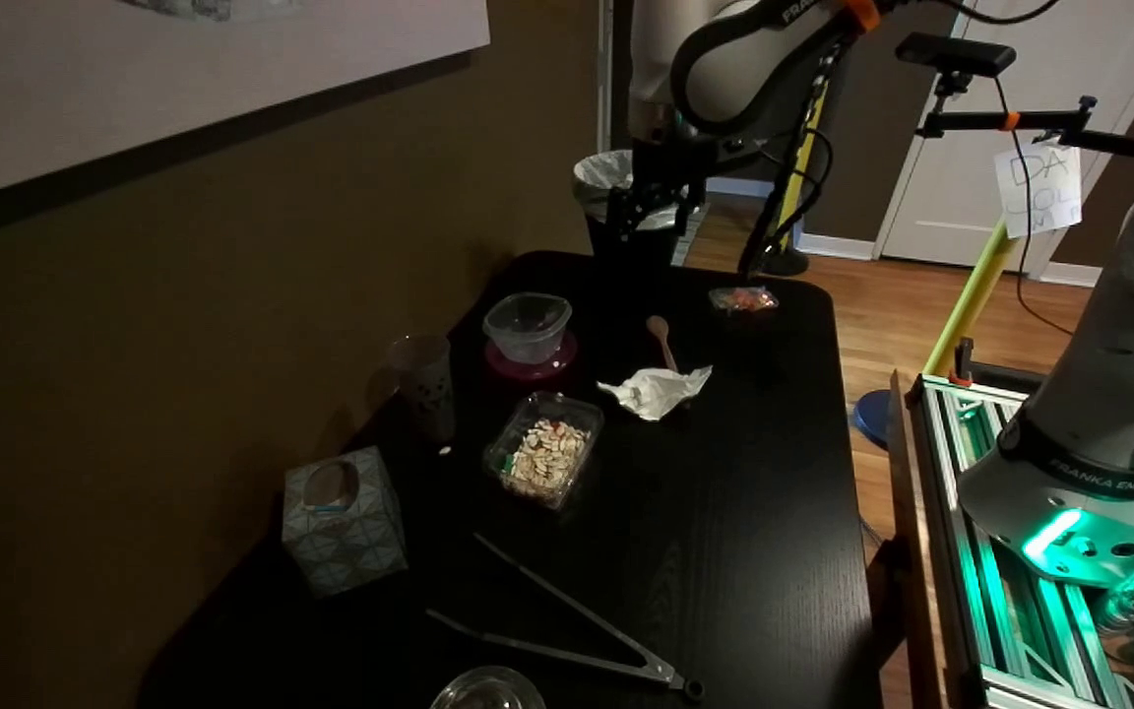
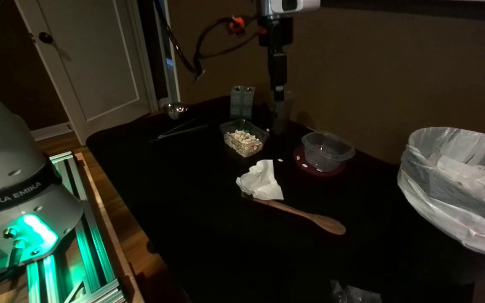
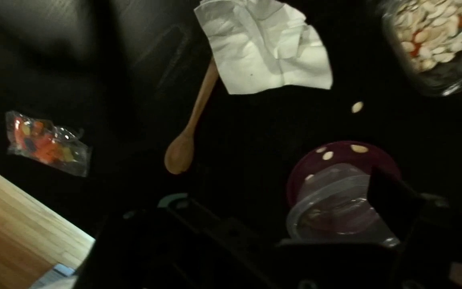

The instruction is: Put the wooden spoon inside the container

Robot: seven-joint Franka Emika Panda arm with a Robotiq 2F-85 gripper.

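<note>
The wooden spoon (image 2: 305, 216) lies on the dark table, with its handle end under a crumpled white tissue. It also shows in an exterior view (image 1: 661, 335) and in the wrist view (image 3: 187, 138). A clear empty-looking plastic container (image 1: 528, 330) stands on a dark red lid (image 3: 341, 150); the container also shows in the wrist view (image 3: 335, 200), partly hidden by a finger. Another clear container (image 1: 547, 453) holds pale seeds. My gripper (image 1: 654, 222) is open and empty, high above the table. In the wrist view its fingers (image 3: 275, 188) are wide apart, away from the spoon.
The white tissue (image 2: 261, 181) covers the handle end. A candy packet (image 3: 46, 144) lies near the table edge. A tall clear cup (image 1: 424, 384), a tissue box (image 1: 346, 522) and silver tongs (image 1: 577, 630) are on the table. A lined bin (image 2: 449, 189) stands beside it.
</note>
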